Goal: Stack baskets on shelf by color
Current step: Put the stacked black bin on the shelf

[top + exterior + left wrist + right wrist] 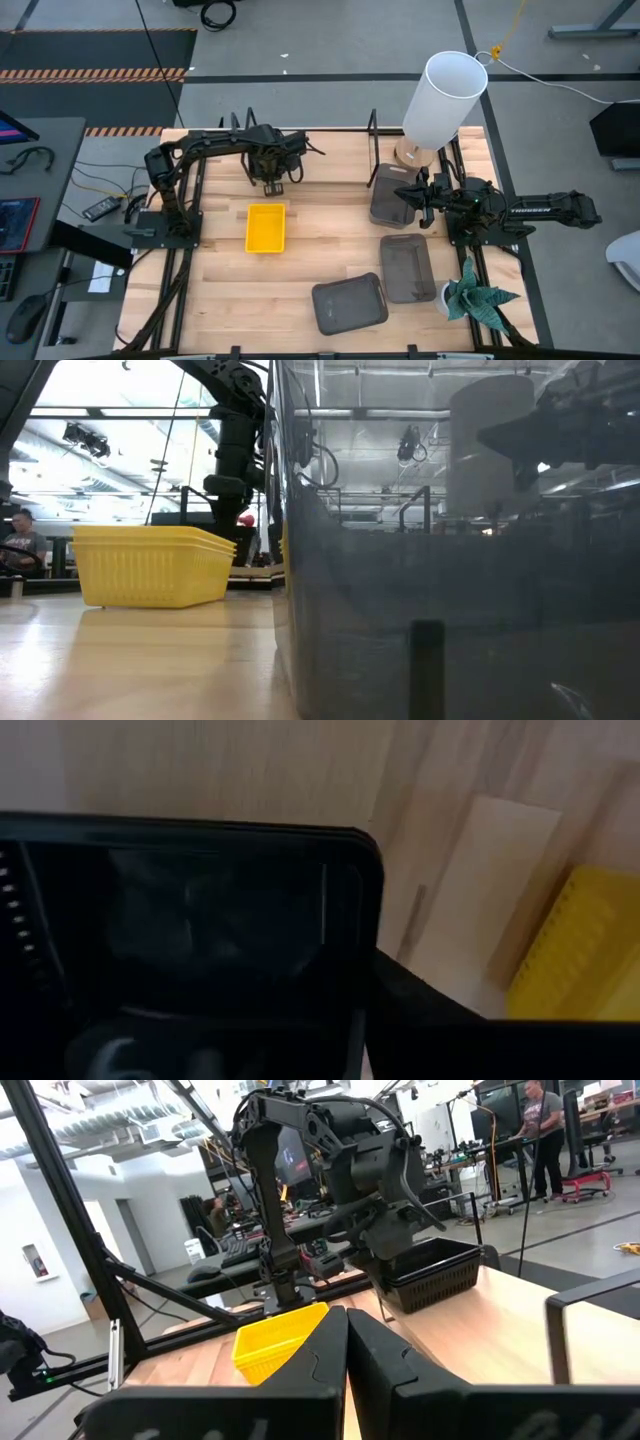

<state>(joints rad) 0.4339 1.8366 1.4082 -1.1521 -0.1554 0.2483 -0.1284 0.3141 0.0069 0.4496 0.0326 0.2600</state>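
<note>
**A:** Overhead, item by item?

**B:** Left gripper (272,183) at the table's far side, over a black mesh basket (272,187); whether it clamps it I cannot tell from here. Yellow stack (265,228) alone mid-table. Three dark grey baskets: one far right (392,196) by the right gripper (418,200), one nearer (407,268), one at the near edge (349,304). Also a white lamp (442,98) and a small plant (476,299).

**A:** Table level?

**B:** Yellow stack (152,564) flat on the wood; a dark grey basket wall (450,620) fills the rest.

**A:** Left wrist?

**B:** Black basket rim (190,828) close up, yellow stack (580,950) beyond. Fingers not legible.

**A:** Right wrist?

**B:** Right fingers (300,1370) pressed together, holding nothing. Opposite, the left gripper (385,1295) is on the black mesh basket (432,1272), apparently gripping its rim.

**A:** Progress?

**B:** Early, I'd judge: greys scattered, none nested, only a yellow stack visible.
</note>
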